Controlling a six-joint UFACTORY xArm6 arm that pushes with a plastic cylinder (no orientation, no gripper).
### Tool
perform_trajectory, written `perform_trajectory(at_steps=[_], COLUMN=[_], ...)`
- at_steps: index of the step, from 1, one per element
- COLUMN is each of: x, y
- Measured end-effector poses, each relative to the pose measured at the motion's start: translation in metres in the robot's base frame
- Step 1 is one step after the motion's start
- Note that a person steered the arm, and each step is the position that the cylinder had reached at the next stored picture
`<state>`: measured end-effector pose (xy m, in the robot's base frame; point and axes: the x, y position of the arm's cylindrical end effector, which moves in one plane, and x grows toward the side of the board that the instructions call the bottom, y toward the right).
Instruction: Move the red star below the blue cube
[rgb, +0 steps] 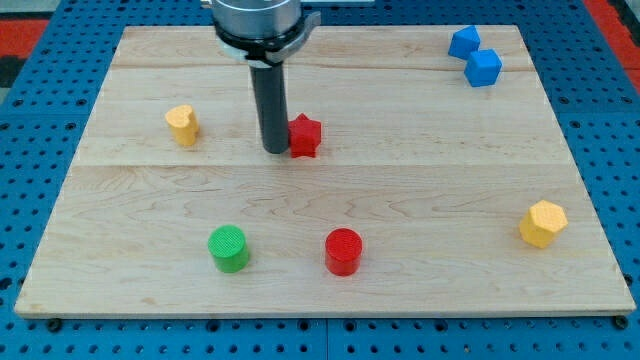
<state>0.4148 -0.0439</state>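
Observation:
The red star (305, 136) lies on the wooden board a little above its middle. My tip (274, 150) stands right at the star's left side, touching or nearly touching it. The blue cube (484, 68) sits near the view's top right corner, far to the right of the star and above it. A second blue block (463, 42), of a triangular shape, lies just up and left of the cube, touching it.
A yellow heart-like block (182, 125) lies at the left. A green cylinder (229, 248) and a red cylinder (343, 251) stand near the view's bottom. A yellow hexagon (543, 223) lies at the right. The board's edge (320, 316) runs along the bottom.

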Motion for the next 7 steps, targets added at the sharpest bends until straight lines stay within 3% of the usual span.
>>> perform_trajectory(at_steps=[1, 3, 6, 7], x=[-0.031, -0.053, -0.055, -0.016], y=[0.033, 0.111, 0.228, 0.186])
